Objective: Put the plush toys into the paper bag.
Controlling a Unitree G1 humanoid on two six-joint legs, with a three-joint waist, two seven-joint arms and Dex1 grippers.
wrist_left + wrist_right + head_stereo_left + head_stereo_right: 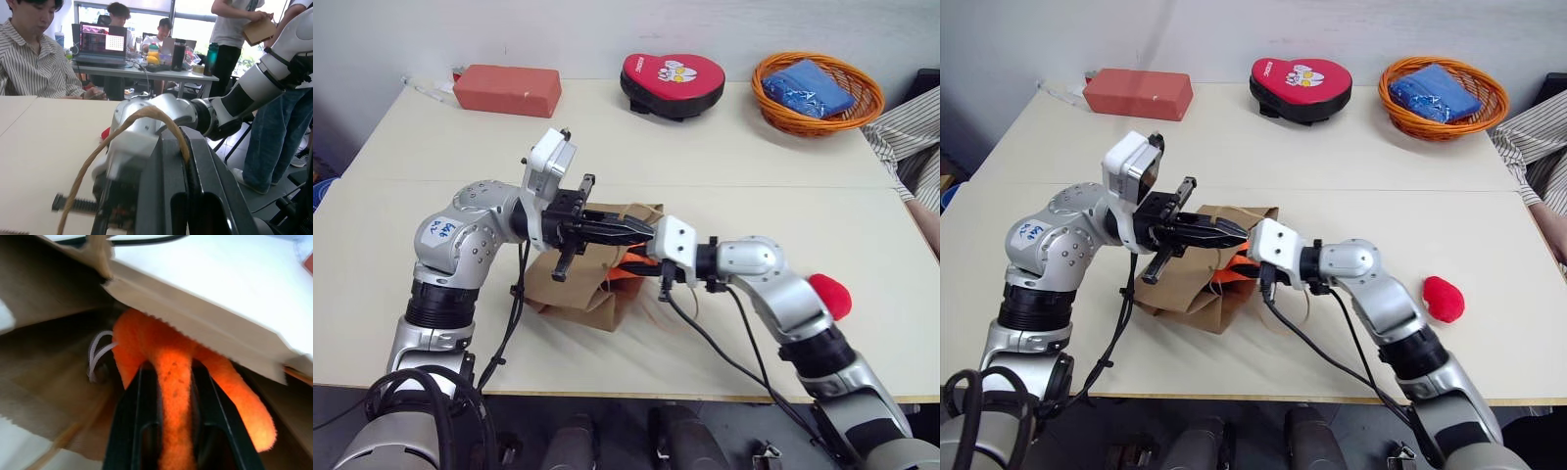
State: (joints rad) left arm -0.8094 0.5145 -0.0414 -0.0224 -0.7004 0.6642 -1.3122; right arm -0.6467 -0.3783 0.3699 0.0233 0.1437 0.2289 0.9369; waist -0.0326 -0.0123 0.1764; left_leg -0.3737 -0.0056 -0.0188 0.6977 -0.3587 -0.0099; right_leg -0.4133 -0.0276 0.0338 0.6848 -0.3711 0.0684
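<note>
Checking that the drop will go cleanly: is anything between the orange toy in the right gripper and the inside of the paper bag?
Nothing visible blocks it. The right gripper holds the orange plush toy at the mouth of the paper bag, already under its rim, while the left gripper lifts a handle, holding the bag open.

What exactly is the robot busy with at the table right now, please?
It is bagging plush toys. The left gripper is shut on a handle of the paper bag, holding it up. The right gripper grips the orange toy at the bag's mouth. The red toy lies on the table.
</note>
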